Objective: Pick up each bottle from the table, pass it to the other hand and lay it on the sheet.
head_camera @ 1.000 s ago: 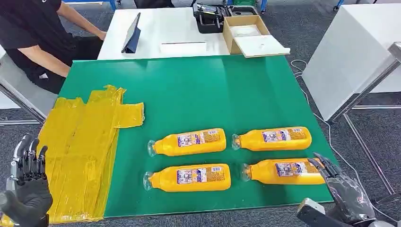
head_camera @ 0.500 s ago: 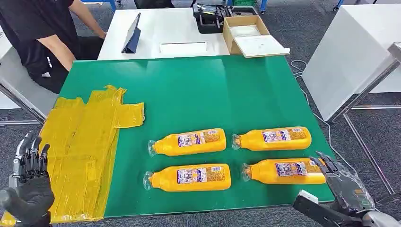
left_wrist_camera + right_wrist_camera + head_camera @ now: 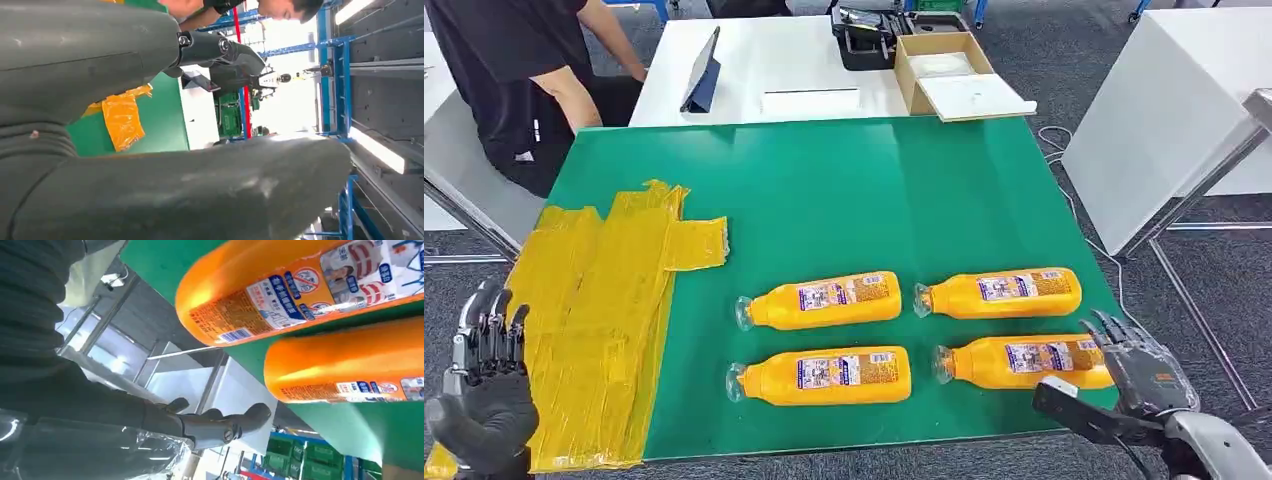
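Beyond your green surface [image 3: 844, 190]: white table [image 3: 754, 75] carrying a tilted dark tablet [image 3: 702, 72], open cardboard box [image 3: 944, 70], black case [image 3: 864, 38]. Person in black [image 3: 504, 80] seated at the far left.

Materials & finish: plastics on a matt mat.
Four bottles [image 3: 826, 301] [image 3: 998, 294] [image 3: 820, 376] [image 3: 1022, 362]: glossy orange plastic w/ clear caps, printed paper-look labels, bright sheen in right wrist view. Sheet [image 3: 594, 310]: thin yellow plastic film, crinkled, shiny. Green table cover [image 3: 844, 190]: smooth, matt. Left hand [image 3: 484, 400]: dark matt rubbery skin, ribbed cover. Right hand [image 3: 1142, 372]: dark fingers under clear glossy plastic wrap. Box [image 3: 944, 70] behind: brown cardboard, matt. Floor [image 3: 1214, 260]: grey carpet, rough.
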